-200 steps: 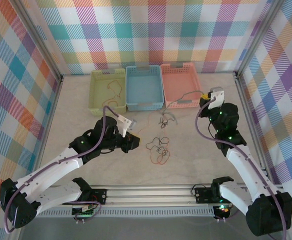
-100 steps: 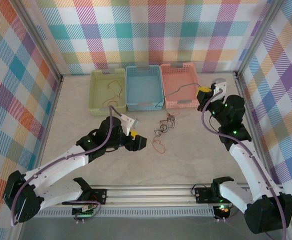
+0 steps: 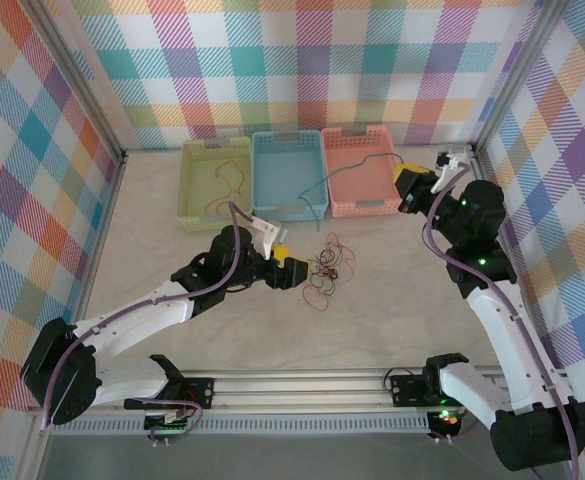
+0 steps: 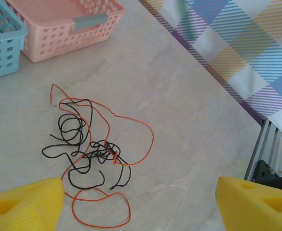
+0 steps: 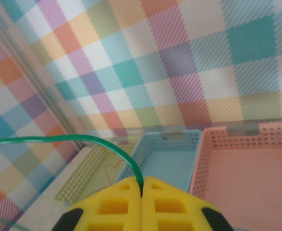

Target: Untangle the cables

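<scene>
Left wrist view: left gripper point(image 4: 140, 192) is spread wide, nothing between its yellow fingers point(image 4: 20, 204). The tangle of orange and black cables point(image 4: 90, 154) lies on the table point(image 4: 189, 110) just ahead of it, clear of both fingertips. Right wrist view: right gripper point(image 5: 141, 185) is clenched on a green cable point(image 5: 83, 139), which arcs up and off to its left. Top view: that cable runs leftward from the right gripper across the pink basket point(image 3: 362, 210) to the blue basket point(image 3: 290, 213).

Matt, marble-veined smoothness is seen on the table point(image 4: 194, 110); perforated moulded plastic on the pink basket point(image 4: 59, 29); thin, smooth sheathing on the cables point(image 4: 106, 147).
</scene>
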{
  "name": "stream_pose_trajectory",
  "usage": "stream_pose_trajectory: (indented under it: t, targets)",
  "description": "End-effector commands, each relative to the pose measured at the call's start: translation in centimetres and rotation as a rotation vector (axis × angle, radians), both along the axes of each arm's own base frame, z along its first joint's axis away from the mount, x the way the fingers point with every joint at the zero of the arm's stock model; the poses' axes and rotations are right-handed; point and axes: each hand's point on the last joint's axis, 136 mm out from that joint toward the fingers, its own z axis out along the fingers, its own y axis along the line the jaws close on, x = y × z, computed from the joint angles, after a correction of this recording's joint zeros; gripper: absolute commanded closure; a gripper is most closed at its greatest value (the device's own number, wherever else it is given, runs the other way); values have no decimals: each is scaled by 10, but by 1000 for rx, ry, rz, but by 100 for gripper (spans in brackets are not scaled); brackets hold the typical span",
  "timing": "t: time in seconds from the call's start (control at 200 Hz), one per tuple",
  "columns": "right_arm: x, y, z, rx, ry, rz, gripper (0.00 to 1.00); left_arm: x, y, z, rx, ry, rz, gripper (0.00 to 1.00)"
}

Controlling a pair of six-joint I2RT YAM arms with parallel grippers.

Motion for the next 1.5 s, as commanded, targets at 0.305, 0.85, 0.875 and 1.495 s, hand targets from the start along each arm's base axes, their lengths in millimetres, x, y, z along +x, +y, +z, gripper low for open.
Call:
stream_pose_trajectory:
  t: [0.305,0.85,0.875,1.495]
  targets:
    - [112,-87,-78,75,289,-643,100,-29,53,4,26,25,133,19]
    - [207,-69,-191,175,610,-726,100,-39,62,6,21,28,127,19]
    - [209,-69,-195,178,616,-731,100,-39,61,6,21,28,125,19]
    - [195,-41,-176,109,565,-549,48,-34,51,-10,11,85,124,18]
